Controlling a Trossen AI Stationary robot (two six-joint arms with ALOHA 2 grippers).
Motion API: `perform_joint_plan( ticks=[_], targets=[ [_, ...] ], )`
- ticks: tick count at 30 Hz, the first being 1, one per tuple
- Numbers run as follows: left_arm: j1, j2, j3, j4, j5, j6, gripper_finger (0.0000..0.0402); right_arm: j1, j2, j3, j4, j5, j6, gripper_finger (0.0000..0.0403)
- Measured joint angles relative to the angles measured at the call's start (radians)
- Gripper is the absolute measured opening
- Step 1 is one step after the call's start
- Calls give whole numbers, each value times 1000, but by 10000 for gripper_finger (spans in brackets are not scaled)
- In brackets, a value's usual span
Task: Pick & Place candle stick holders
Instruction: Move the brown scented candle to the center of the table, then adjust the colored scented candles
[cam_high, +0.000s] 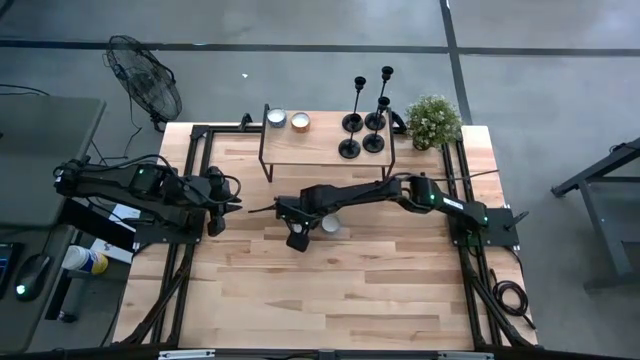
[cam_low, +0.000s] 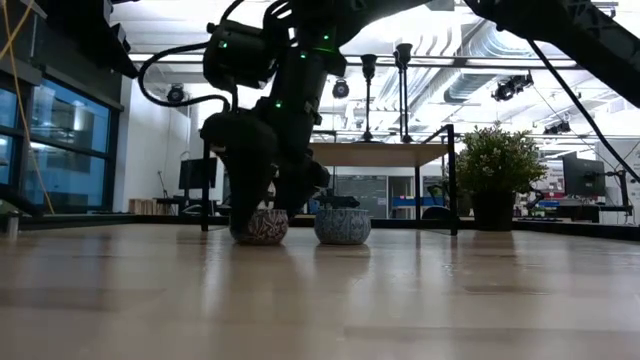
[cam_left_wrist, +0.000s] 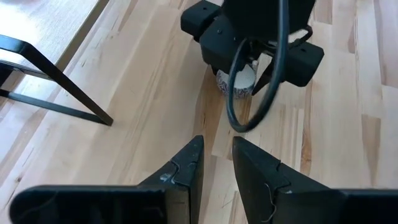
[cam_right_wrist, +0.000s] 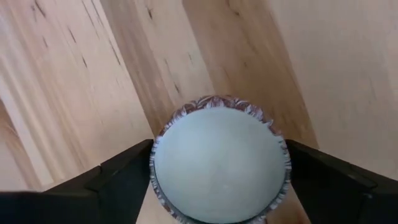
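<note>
- Wooden worktop (cam_high: 330, 270) carries a small raised shelf (cam_high: 325, 145) on black legs at its far edge.
- On the shelf: two tealight candles (cam_high: 287, 120) at its left end, four candle stick holders (cam_high: 366, 118) grouped at its right end.
- A potted plant (cam_high: 433, 121) stands just beside the shelf's right end; a floor fan (cam_high: 145, 78) stands off the worktop at the far left.
- Candle stick holders: slim, black, round disc bases, thin stems, small top cups, differing heights. All upright, close together, none touched by either arm.
- Two small patterned cups sit on the worktop in front of the shelf. Low view: a dark-patterned cup (cam_low: 262, 226) and a blue-patterned cup (cam_low: 342, 225) side by side, apart.
- Right gripper (cam_right_wrist: 219, 180) is down at the worktop centre, reaching in from the right. Right wrist view: its fingers (cam_right_wrist: 118, 180) stand spread wide on either side of the dark-patterned cup's round pale top, right at its rim; firm contact not confirmed.
- The right arm lies across the worktop between the shelf and the near side, well apart from the candle stick holders.
- Left gripper (cam_left_wrist: 214, 158) waits at the left side of the worktop, pointing toward the right gripper and cup; its fingers (cam_left_wrist: 180, 174) are nearly together with a narrow gap, holding nothing.
</note>
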Motion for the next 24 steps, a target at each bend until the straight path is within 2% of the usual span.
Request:
perform_joint_plan(
  ticks=[12,24],
  targets=[
    [0,0,0,-5,0,0,81,-21,-95,2,-38,26,10,346],
    [0,0,0,-13,2,-4,81,6,-181,-3,-285,95,87,343]
  ],
)
